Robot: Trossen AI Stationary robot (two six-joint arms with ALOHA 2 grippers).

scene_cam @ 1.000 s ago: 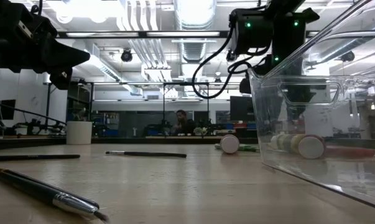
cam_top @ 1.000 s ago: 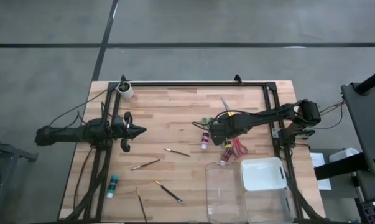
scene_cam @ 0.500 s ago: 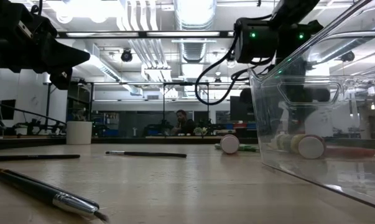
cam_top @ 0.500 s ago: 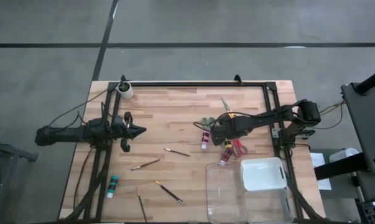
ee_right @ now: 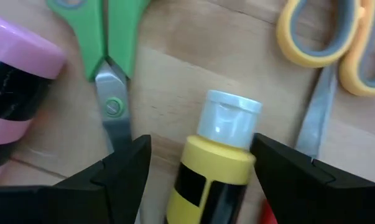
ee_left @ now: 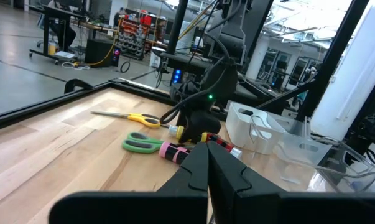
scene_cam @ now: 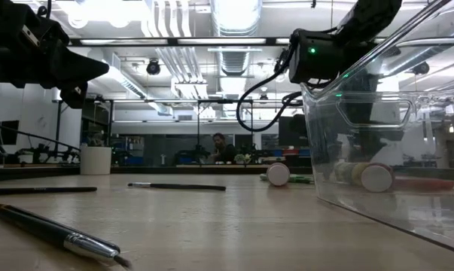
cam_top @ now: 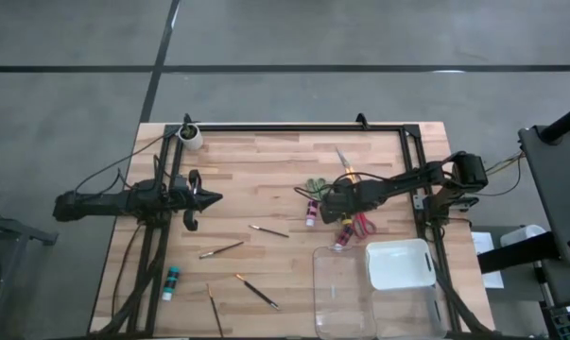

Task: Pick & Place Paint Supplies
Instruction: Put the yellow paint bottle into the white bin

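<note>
A yellow paint bottle (ee_right: 219, 163) with a pale cap lies on its side on the wood table. My right gripper (ee_right: 201, 149) is open just above it and points steeply down, one finger on each side of the bottle, apart from it. Beside the bottle lie green scissors (ee_right: 106, 37), yellow scissors (ee_right: 331, 37) and a pink bottle (ee_right: 13, 81). In the high view my right gripper (cam_top: 330, 202) hides part of the yellow bottle. The red scissors (cam_top: 363, 224) lie just to the right of it. My left gripper (cam_top: 209, 198) is shut and level over the table's left part.
A clear tray (cam_top: 346, 293) and a white container (cam_top: 398, 263) stand at the near right. Several thin brushes (cam_top: 267, 230) and a teal bottle (cam_top: 171, 280) lie toward the near left. A white cup (cam_top: 190, 135) stands at the far left corner.
My right gripper has come down toward the yellow bottle and tipped to point more steeply down, rolling a little. Its fingers have stayed open.
</note>
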